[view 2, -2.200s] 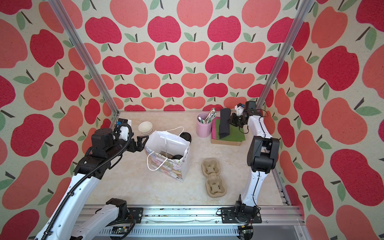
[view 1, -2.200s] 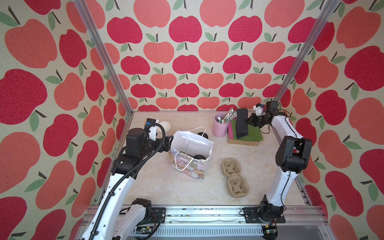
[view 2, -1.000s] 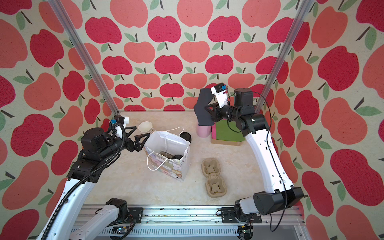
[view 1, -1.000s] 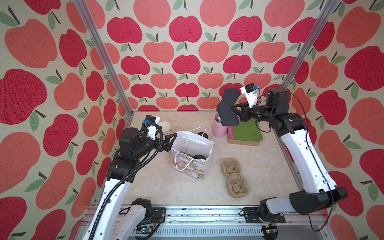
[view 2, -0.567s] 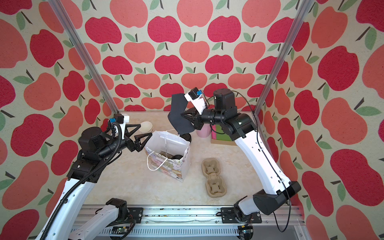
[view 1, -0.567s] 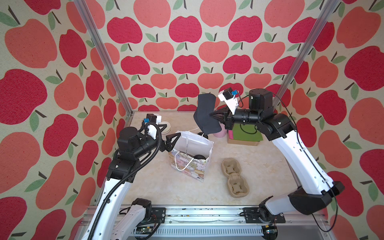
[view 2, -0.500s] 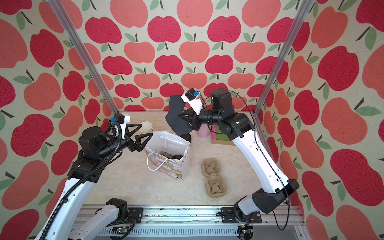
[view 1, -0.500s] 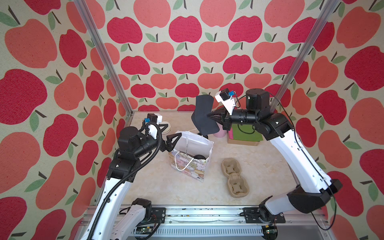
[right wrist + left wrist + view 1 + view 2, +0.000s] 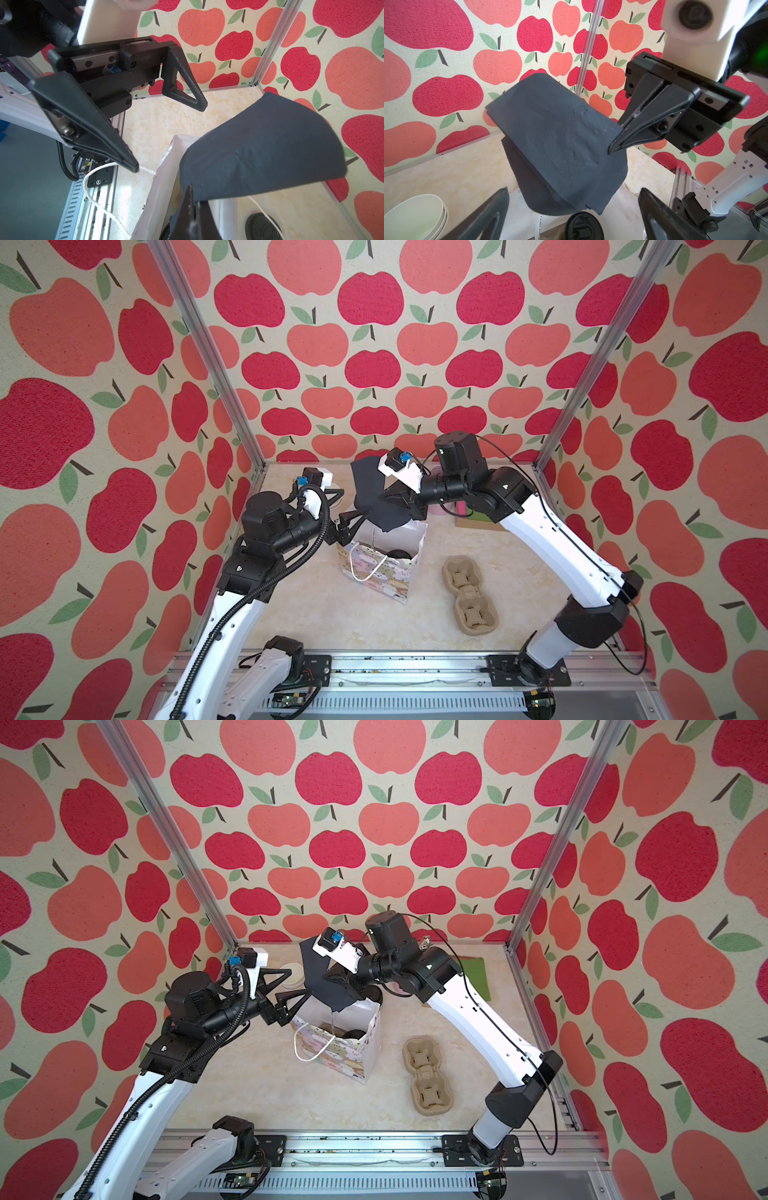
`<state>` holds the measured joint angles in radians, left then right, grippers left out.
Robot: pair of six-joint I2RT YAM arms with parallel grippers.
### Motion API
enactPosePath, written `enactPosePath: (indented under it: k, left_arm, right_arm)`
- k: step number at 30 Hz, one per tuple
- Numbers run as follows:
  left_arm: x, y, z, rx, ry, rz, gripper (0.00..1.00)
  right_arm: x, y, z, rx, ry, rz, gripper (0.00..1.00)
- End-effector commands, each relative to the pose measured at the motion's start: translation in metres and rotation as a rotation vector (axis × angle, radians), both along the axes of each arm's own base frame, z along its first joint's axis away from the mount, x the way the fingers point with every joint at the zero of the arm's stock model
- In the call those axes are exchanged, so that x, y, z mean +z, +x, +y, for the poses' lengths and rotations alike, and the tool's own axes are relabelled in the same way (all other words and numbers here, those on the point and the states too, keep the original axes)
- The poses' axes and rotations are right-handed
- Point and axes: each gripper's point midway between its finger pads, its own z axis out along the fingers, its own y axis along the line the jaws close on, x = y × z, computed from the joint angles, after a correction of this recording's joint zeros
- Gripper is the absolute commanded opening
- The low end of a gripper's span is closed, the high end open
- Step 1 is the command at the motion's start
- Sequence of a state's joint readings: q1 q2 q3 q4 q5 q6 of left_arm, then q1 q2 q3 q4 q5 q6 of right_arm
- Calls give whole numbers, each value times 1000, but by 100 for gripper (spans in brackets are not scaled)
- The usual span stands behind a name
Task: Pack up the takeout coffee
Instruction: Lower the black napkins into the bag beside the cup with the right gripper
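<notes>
Takeout coffee's round black plastic lid [image 9: 398, 553] showed inside the white cartoon-printed paper bag [image 9: 384, 578] at centre frame, cup hidden. Above the bag's mouth, the right gripper [image 9: 385, 498] pinched a dark grey paper napkin [image 9: 368, 489]; the left gripper [image 9: 355, 502] gaped wide left of it.

Round black plastic lid [image 9: 261, 227]: lies flat on the marbled surface [image 9: 166, 116], just beside the white paper bag [image 9: 164, 187]. In the right wrist view, the bag's white cord handle [image 9: 268, 216] crosses it.
</notes>
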<state>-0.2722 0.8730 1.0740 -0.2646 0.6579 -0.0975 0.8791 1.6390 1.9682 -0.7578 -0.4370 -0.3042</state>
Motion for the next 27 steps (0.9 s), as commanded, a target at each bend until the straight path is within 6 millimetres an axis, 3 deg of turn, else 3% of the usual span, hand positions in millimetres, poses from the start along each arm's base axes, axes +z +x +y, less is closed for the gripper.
enactPosePath:
  k: [1, 8, 18, 22, 27]
  left_arm:
    - [8, -1, 4, 24, 13, -61, 99]
    - [1, 4, 17, 114, 46, -60, 99]
    - [-5, 8, 18, 130, 49, -56, 99]
    - [-7, 9, 19, 135, 51, -52, 99]
    - [-8, 9, 20, 141, 53, -53, 99]
  right_arm:
    - [0, 0, 5, 10, -12, -41, 0]
    - [-27, -1, 13, 11, -57, -1, 0]
    - [-64, -9, 18, 5, -97, 59, 1]
    - [-79, -9, 17, -5, -133, 78, 16]
    - [-82, -10, 15, -8, -148, 86, 48]
